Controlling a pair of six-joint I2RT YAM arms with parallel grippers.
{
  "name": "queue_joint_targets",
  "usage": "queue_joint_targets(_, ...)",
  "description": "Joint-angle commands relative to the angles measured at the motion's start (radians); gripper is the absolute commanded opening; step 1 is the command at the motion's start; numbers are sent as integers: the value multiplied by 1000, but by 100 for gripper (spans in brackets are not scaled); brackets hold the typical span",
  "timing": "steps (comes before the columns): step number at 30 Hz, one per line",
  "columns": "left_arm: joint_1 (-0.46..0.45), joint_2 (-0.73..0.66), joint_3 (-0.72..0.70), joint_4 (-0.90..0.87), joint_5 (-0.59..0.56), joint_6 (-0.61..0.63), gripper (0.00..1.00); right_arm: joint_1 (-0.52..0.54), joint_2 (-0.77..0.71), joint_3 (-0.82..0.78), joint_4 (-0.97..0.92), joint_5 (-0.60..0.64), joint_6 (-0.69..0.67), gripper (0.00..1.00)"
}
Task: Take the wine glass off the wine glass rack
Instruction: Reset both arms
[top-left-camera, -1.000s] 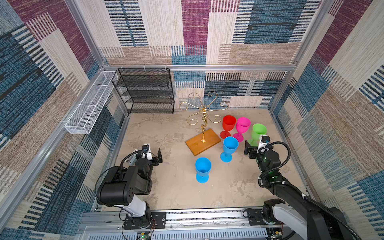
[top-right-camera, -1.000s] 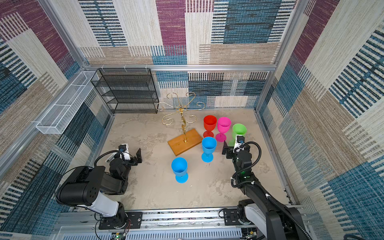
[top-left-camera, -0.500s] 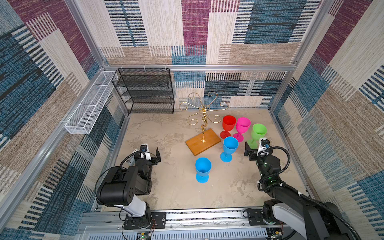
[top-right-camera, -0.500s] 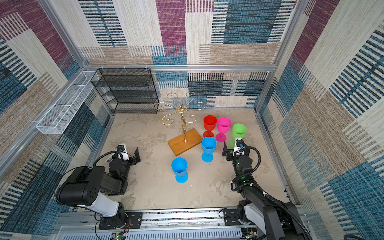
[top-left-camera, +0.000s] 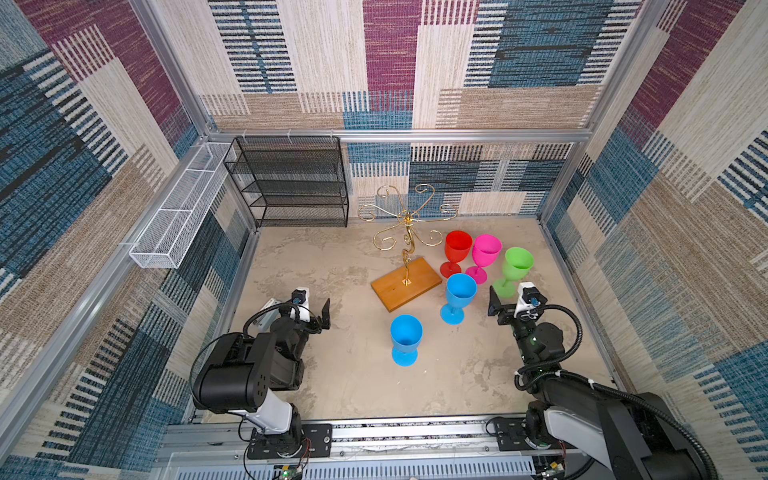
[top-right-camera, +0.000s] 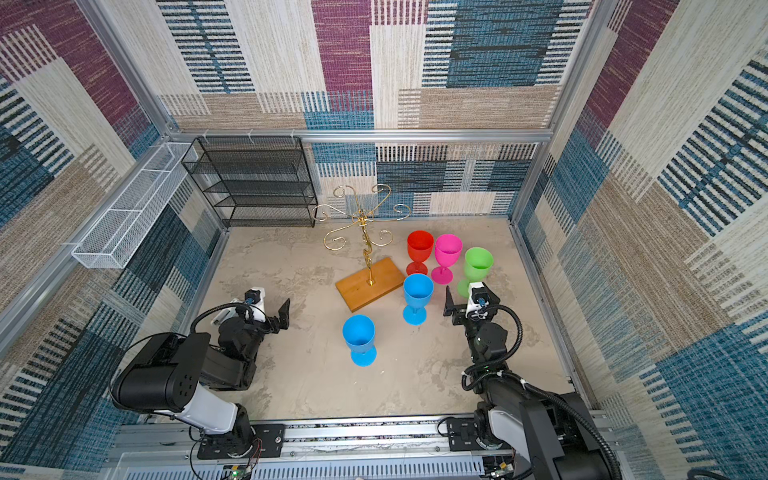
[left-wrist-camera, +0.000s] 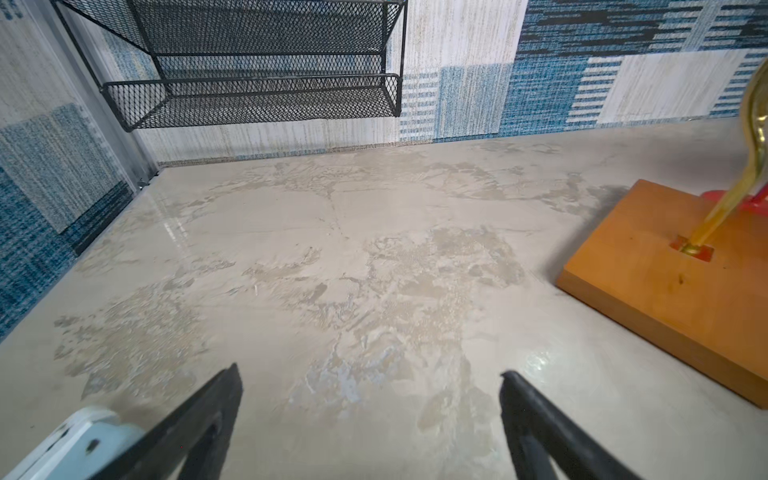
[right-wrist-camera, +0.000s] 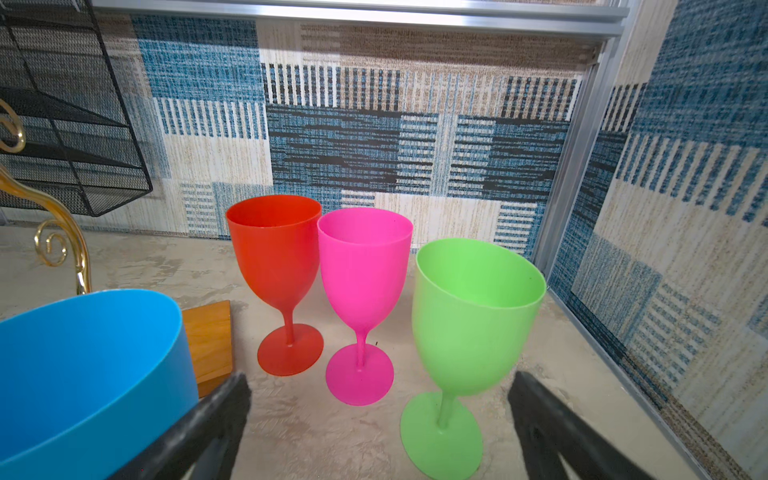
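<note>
As far as the pictures show, the job looks done or very nearly so. Every curled arm of the wine glass rack (top-left-camera: 405, 284) is bare in both top views, and no wine glass hangs from it. Five glasses stand upright on the bench (top-left-camera: 353, 257). The red glass (top-left-camera: 458, 246), pink glass (top-left-camera: 485, 250) and green glass (top-left-camera: 517, 262) form a close row to the rack's right. One blue glass (top-left-camera: 460, 291) is just beside the wooden base (left-wrist-camera: 665, 291), and a second blue glass (top-left-camera: 406, 334) stands alone nearer the front. Nothing shows which of them the task means. The left gripper (left-wrist-camera: 369, 378) sits low over bare bench on the left with its jaws spread wide and nothing between them. The right gripper (right-wrist-camera: 380, 382) is just as wide and empty, and it faces the green glass and the nearer blue one (the green foot lies near one of its fingers, but I cannot tell whether they touch). What is left, I judge, is at most for the arms to draw back to rest. The bench is a mottled grey-beige, stone-look surface with pale patches and a slight sheen, and it is otherwise uncluttered. A black mesh shelf unit (top-left-camera: 291, 183) hangs on the back wall with nothing on its tiers, and a white wire basket (top-left-camera: 174, 220) is fixed along the left side. The cell is boxed in by aluminium rails (top-left-camera: 415, 135) and by walls (top-left-camera: 390, 62) of woven patchwork in blue, beige and plum.
</note>
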Motion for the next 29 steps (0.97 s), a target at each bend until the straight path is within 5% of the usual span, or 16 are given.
queue_joint_targets(1,2,4,6,56,18,26,99,0,46,-7,113,-13,-21,99)
queue_joint_targets(14,1,1,1,56,78,46,99,-32,295,5,326,-38,-31,99)
queue_joint_targets(29,-10,-6,19,19,72,62,99,-70,389,1,419,-59,4,99)
